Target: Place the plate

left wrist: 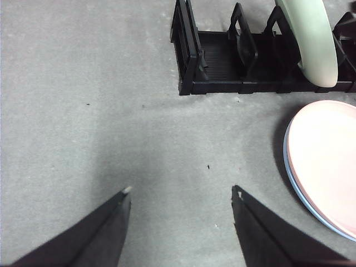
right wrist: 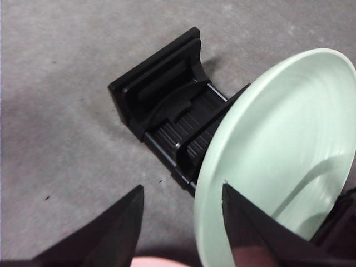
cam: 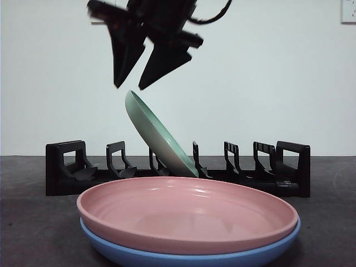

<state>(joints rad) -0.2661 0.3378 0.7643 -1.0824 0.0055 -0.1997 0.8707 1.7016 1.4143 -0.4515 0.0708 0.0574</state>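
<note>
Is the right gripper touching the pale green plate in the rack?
Apart. The front view shows the right gripper, open, with bare wall between its tips and the pale green plate leaning in the black rack.

Right pincer (cam: pixel 127 87) raised, apparently open; left pincer (left wrist: pixel 181 192) open.

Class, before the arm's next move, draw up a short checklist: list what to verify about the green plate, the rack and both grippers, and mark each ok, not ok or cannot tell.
1. Green plate sits in the black rack: ok.
2. Plate upright: not ok, it leans.
3. Right gripper open and off the plate: ok, above its rim.
4. Left gripper clear of the rack, open: ok.
5. Pink plate stacked on blue plate, undisturbed: ok.
6. Plate seated firmly in slot: cannot tell.
</note>
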